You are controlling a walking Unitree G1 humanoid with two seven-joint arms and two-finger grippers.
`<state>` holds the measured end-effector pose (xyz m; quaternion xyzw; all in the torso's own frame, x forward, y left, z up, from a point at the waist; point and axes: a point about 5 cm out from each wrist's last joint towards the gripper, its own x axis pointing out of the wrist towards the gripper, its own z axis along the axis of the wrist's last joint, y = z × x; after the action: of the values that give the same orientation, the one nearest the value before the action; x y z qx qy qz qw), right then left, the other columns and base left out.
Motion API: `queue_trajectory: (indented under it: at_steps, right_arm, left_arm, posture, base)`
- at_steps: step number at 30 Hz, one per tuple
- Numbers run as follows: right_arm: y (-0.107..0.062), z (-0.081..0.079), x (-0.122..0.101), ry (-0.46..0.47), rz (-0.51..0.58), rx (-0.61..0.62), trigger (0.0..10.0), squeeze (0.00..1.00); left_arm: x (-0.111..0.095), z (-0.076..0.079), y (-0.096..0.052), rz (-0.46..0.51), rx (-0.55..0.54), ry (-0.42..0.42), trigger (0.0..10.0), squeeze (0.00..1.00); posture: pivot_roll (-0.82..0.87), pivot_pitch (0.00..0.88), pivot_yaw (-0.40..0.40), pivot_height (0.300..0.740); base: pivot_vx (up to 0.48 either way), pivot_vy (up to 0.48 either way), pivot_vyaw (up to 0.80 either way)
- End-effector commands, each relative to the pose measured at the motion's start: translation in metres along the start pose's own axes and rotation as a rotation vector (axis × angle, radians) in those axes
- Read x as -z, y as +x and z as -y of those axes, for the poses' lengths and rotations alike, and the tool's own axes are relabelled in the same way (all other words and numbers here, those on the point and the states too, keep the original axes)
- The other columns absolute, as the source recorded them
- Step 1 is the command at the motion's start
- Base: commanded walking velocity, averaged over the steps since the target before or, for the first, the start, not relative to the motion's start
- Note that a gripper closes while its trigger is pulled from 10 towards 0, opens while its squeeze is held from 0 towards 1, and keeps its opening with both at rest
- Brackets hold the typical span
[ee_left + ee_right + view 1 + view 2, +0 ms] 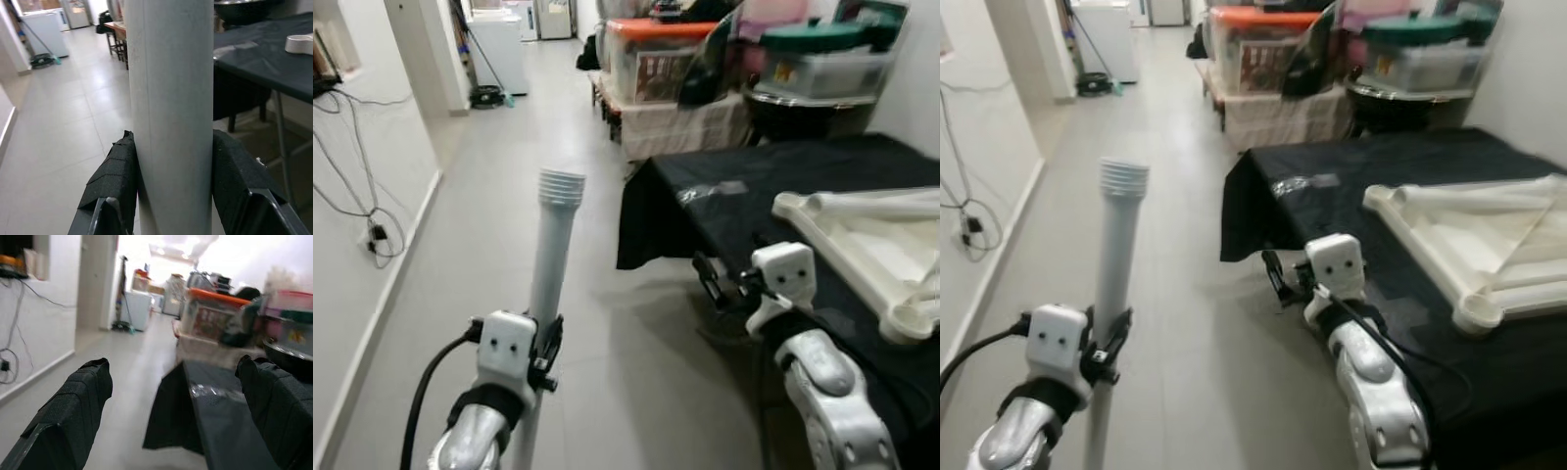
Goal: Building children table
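Black cloth covers the work table (724, 211), centre-right of frame, w/ the white tabletop (862, 250) laid on it at right edge. Grey leg tube (551, 259) is held upright, lower left, clenched by left gripper (171, 181); not yet fitted, so assembly is judged early. Right gripper (176, 401) is spread, empty. Pad contact is shown by left wrist view alone.

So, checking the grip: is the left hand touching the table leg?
Touching. Left wrist view shows both fingers pressed against the table leg.
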<state>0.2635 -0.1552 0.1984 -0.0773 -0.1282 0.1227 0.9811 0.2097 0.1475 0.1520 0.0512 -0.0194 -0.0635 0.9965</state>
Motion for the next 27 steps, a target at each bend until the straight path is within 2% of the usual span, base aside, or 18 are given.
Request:
queue_trajectory:
  at_steps: [1,6,17,27]
  right_arm:
    - [0.001,-0.005,0.001,0.025,0.002,-0.022,10.0,0.0]
    - [0.004,-0.007,0.001,0.024,0.008,-0.036,10.0,0.0]
    - [0.012,-0.01,0.006,0.044,0.005,-0.044,10.0,0.0]
    - [0.016,-0.006,0.006,0.025,0.011,-0.041,10.0,0.0]
  left_arm:
    - [-0.002,-0.004,0.0,0.013,-0.018,0.018,10.0,0.0]
    - [-0.005,-0.002,0.001,0.027,-0.012,0.032,10.0,0.0]
    - [-0.015,-0.001,0.008,0.062,0.012,0.118,10.0,0.0]
    - [-0.017,-0.002,0.012,0.066,0.022,0.139,10.0,0.0]
  posture:
    - [0.09,0.0,-0.056,0.74]
    - [0.1,0.0,-0.059,0.74]
    - [0.11,0.0,-0.056,0.74]
    - [0.11,0.0,-0.054,0.74]
  base:
    - [0.0,-0.465,0.0]
    - [0.0,-0.465,0.0]
    - [0.0,-0.465,0.0]
    - [0.0,-0.465,0.0]
